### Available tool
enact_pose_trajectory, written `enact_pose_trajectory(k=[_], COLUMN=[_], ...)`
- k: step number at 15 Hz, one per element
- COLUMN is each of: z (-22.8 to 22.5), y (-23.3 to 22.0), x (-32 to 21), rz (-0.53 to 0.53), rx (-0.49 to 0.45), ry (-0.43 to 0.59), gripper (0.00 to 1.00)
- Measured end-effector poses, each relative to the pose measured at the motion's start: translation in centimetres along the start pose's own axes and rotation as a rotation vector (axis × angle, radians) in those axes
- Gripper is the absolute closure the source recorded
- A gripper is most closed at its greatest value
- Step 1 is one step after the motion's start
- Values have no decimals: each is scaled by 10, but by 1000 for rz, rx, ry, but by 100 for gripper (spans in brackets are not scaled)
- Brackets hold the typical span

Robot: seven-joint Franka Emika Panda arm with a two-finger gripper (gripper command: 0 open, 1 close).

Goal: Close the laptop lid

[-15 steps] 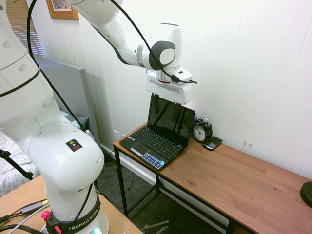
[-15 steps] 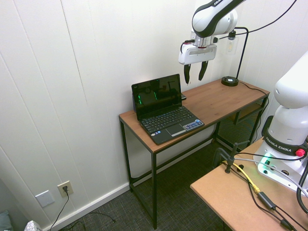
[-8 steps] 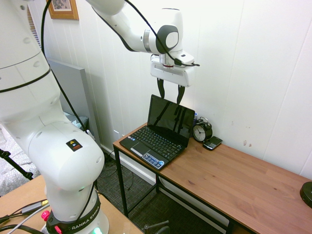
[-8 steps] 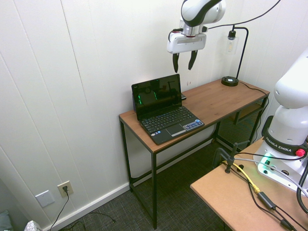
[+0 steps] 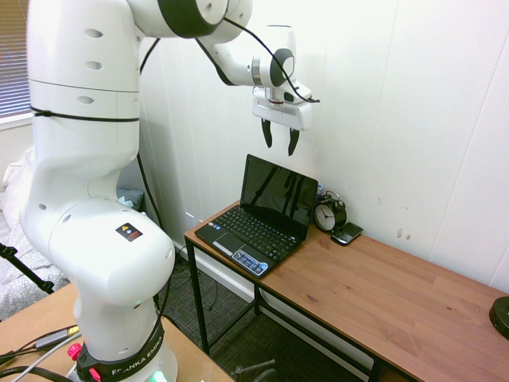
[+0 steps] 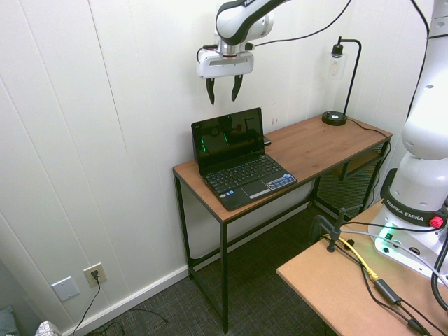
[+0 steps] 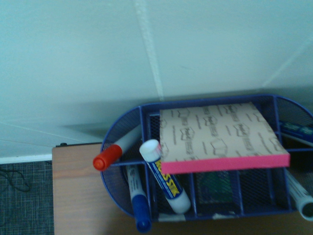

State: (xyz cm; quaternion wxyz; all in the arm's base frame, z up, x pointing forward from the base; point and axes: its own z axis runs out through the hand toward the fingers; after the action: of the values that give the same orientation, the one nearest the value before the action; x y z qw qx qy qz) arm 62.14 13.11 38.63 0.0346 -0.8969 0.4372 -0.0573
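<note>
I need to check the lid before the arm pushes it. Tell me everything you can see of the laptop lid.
The laptop lid is a thin black rectangular panel with a glossy dark screen that mirrors the room. It stands open, tilted slightly back toward the white wall, hinged to the keyboard base at the wooden table's end. Nothing else touches it: the gripper hangs open above its top edge, clear of it.

A glossy white arm of rounded segments is seen, with black joint rings and black cables clipped along it. "FRANKA EMIKA" is printed on the dark base collar — a small yellow-black warning sticker is fixed above. The gripper point(image 5: 280, 138) body is white — two dark fingers point(image 6: 210, 92) are fitted.
</note>
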Motion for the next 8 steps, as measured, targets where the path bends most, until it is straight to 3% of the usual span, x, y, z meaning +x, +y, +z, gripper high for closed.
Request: enact_pose_trajectory(k=[3,8], z=[36,51], y=[-20,-24], x=[12,18], rz=[28,53], rx=[-31,-54], ry=[-15,-19], gripper=[100,100])
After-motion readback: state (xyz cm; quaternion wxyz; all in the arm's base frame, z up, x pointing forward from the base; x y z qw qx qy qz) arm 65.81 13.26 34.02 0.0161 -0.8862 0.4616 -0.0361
